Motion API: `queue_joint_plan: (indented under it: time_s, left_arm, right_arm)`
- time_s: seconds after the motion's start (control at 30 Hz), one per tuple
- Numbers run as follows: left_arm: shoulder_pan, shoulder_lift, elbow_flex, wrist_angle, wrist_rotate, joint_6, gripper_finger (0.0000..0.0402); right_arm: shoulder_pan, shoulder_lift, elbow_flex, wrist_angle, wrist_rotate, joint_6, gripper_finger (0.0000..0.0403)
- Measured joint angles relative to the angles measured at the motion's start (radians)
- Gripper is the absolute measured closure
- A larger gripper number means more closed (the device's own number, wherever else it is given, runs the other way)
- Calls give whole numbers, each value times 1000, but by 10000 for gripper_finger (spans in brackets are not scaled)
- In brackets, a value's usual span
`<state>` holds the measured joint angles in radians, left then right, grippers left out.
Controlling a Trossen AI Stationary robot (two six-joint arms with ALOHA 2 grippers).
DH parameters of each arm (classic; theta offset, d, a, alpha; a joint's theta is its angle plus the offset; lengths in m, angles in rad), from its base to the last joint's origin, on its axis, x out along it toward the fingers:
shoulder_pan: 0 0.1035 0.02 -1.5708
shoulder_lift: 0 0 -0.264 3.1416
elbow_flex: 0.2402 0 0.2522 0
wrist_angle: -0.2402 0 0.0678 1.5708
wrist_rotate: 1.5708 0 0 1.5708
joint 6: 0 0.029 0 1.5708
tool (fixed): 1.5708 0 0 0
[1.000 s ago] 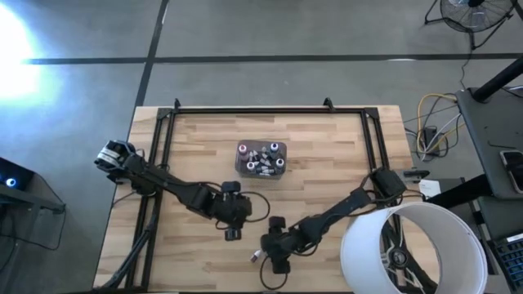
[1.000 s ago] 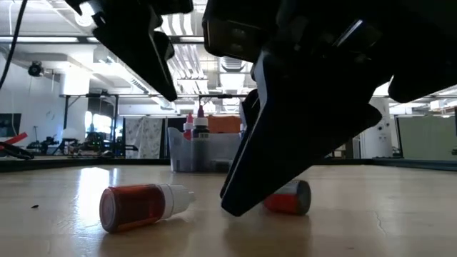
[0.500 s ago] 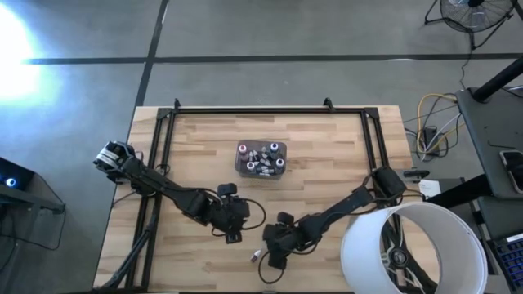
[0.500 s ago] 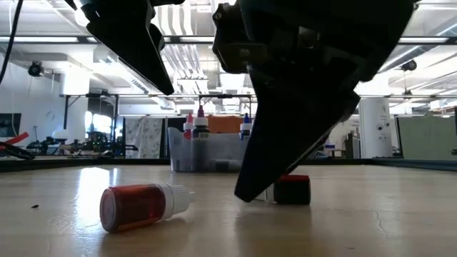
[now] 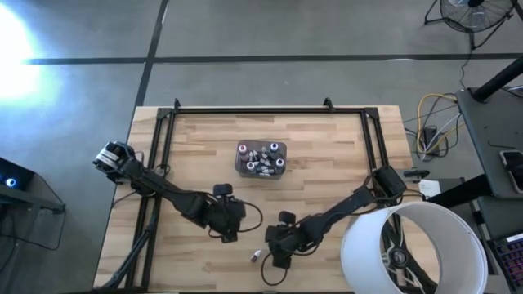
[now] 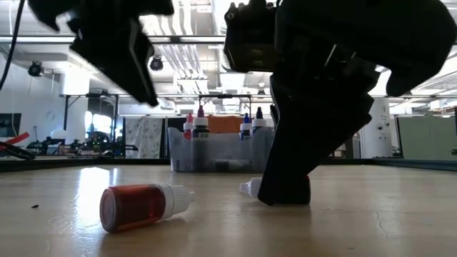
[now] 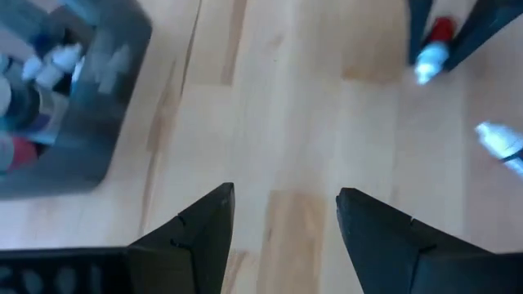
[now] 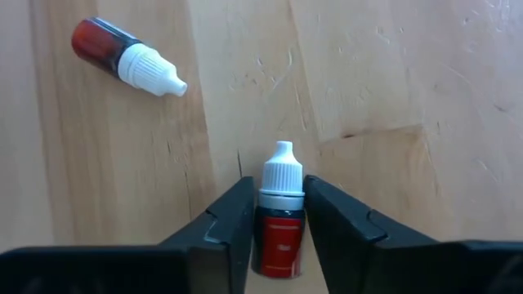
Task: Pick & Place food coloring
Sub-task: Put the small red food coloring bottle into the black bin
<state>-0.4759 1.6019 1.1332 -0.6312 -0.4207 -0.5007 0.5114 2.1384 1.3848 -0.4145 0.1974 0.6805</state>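
A red food coloring bottle [image 8: 280, 220] with a white cap lies on the wooden table, and my right gripper [image 8: 278, 214] is shut on it near the table's front edge. In the high view my right gripper [image 5: 276, 251] hides this bottle. A second red bottle [image 8: 122, 53] lies on its side close by, untouched [image 6: 143, 205]. The grey tub [image 5: 261, 159] at the table's middle holds several more bottles standing upright. My left gripper [image 7: 286, 220] hangs open above bare wood between the tub and the bottles [image 5: 229, 233]. My right gripper pinches the red bottle's two sides [image 8: 263, 214], at its shoulder just below the white cap, between its two fingers. The fingers slant down from above. The bottle lies on the table, and its cap [image 6: 250, 188] sticks out past the fingers.
Black frame rails [image 5: 163, 139] run along the table's left, far and right sides. A big white bucket [image 5: 413, 249] stands at the near right corner, over the right arm's base. Bare wood lies to the left of the loose bottle.
My right gripper has rolled about its pointing line and shut onto the red bottle. That bottle has turned about on the table: its white cap now points out sideways in the low view. My left gripper has drifted a little toward the table's left edge, still open.
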Motion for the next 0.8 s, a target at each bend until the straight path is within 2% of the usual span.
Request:
queue_joint_plan:
  time_s: [0.33,0.43,0.57,0.7,0.8]
  left_arm:
    - [3,-37,-137,-9,42,-59,209]
    - [18,-99,-194,-9,40,-63,209]
    - [57,-235,-289,-6,36,-74,209]
    - [114,-393,-394,25,35,-42,209]
    - [158,-498,-447,62,49,-5,209]
  right_arm:
    - [-67,-20,-5,-1,7,78,335]
    - [-102,-51,-11,-28,105,91,342]
    - [-181,-145,-11,-89,271,105,333]
    - [-271,-256,-13,-167,372,121,325]
    - [-352,-319,-13,-158,427,55,323]
